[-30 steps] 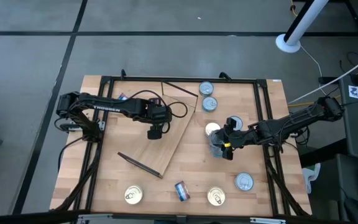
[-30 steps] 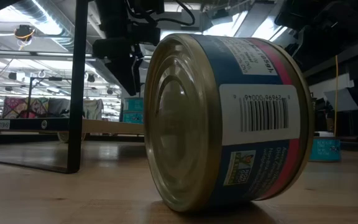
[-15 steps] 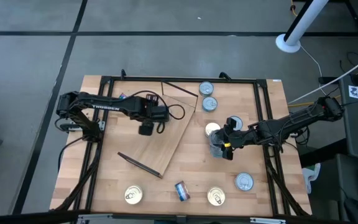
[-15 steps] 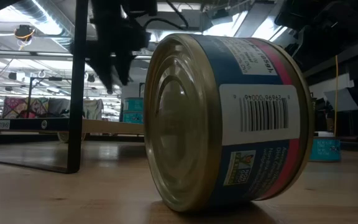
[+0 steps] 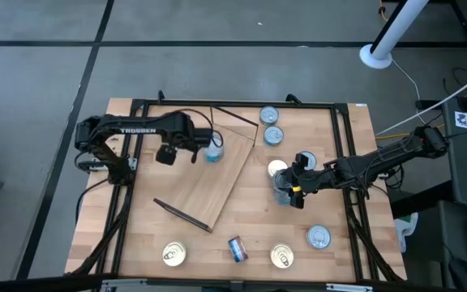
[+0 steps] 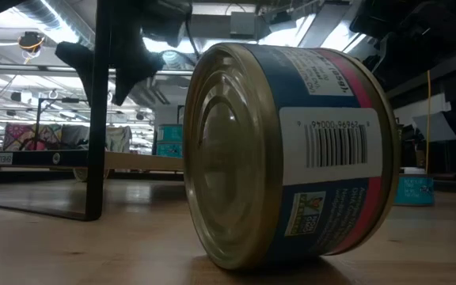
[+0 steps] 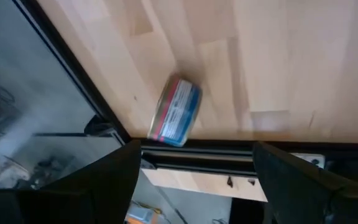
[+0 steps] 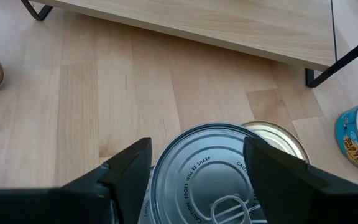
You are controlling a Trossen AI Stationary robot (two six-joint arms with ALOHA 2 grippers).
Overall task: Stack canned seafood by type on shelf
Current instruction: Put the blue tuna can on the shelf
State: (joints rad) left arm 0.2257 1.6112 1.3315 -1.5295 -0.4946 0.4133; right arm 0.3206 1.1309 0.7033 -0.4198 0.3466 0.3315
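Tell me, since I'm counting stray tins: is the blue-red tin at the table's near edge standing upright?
No. In the low view the blue-red tin lies on its side, gold lid facing sideways and barcode label showing.

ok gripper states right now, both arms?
Left gripper: open, empty, over the table's far left part.
Right gripper: part open around a silver-topped can, right of the shelf.
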